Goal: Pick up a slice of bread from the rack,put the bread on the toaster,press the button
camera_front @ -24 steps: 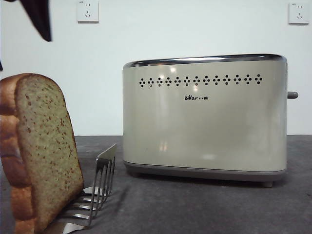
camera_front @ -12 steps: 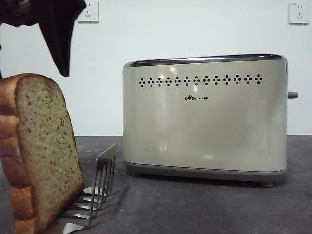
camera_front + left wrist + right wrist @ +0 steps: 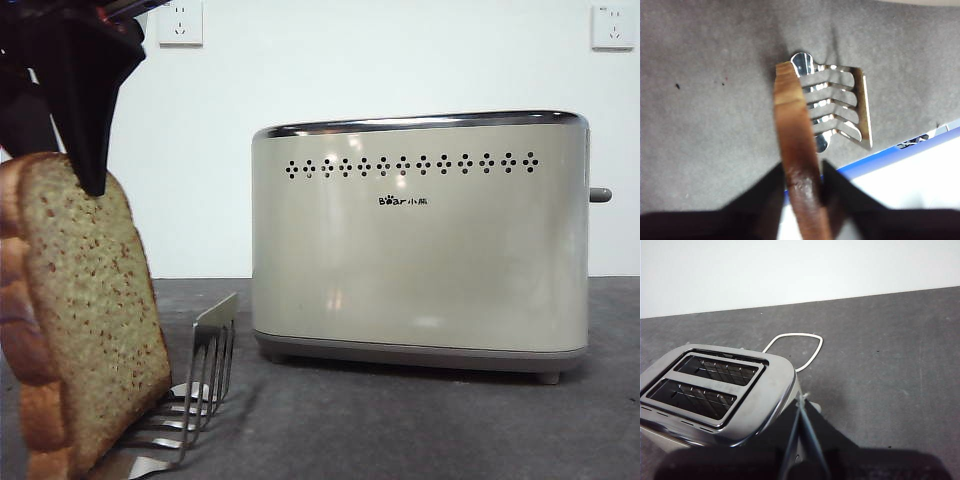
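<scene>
The left gripper (image 3: 60,165) has come down onto the slice of bread (image 3: 85,320), its jaws now straddling the crust's top.

Polished steel rack (image 3: 205,375); glossy cream toaster (image 3: 420,240); matt grey table (image 3: 400,430).

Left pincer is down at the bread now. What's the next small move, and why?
Probably close the left pincer on the slice of bread. Its jaws straddle the top crust, apparently not squeezing, and the slice stands in the rack. Then lift straight up.

You see a plain white wall (image 3: 400,60) with two white sockets, upper left (image 3: 180,22) and upper right (image 3: 612,26), above a dark grey tabletop (image 3: 420,420).
</scene>
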`<state>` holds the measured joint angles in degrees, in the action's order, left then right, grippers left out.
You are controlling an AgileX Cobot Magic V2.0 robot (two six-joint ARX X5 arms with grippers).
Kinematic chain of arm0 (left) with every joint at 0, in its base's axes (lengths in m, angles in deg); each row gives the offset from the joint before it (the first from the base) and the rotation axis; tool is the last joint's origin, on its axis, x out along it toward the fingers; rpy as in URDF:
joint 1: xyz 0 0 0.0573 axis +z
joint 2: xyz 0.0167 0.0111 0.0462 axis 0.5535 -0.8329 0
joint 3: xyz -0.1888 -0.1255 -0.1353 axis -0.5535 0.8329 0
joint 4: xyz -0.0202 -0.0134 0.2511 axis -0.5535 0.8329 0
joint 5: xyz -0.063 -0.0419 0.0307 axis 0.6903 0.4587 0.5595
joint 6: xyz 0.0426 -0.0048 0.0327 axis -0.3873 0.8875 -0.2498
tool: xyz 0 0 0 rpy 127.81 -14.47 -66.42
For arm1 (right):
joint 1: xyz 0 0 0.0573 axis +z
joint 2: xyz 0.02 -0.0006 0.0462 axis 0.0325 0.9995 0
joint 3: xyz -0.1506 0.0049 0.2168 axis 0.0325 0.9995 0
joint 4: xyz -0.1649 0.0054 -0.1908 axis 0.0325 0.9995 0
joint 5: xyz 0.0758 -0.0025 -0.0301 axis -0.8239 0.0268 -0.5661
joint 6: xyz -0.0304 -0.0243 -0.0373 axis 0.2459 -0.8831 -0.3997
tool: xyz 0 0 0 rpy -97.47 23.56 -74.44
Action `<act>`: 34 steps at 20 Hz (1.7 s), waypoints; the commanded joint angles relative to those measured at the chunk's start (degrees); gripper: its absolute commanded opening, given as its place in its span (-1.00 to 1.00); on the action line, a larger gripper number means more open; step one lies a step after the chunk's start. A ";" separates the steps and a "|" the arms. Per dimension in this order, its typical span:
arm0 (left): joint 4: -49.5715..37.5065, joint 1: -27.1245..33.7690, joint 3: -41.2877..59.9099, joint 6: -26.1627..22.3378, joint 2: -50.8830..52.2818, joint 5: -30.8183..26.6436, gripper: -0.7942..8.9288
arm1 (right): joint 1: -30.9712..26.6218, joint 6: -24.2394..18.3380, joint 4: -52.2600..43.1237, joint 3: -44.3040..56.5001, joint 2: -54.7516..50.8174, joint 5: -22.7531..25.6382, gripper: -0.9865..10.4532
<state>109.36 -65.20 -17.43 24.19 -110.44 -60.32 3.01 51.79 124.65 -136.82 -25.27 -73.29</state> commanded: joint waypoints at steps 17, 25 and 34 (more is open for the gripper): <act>-2.03 -0.22 0.02 -0.26 3.58 3.26 -0.85 | 0.00 -0.46 0.55 -0.24 -0.02 -0.13 -0.83; -0.66 0.31 -1.44 -8.63 9.77 2.86 -0.85 | 0.00 -0.48 0.96 -0.24 1.07 -0.11 -0.83; 5.64 0.22 -25.83 -36.46 9.86 -1.68 -0.85 | 0.02 -0.44 0.96 -0.24 3.30 -0.13 -0.83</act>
<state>115.07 -65.11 -42.68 -7.90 -100.86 -62.02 3.01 51.79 125.85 -136.82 -21.88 -73.27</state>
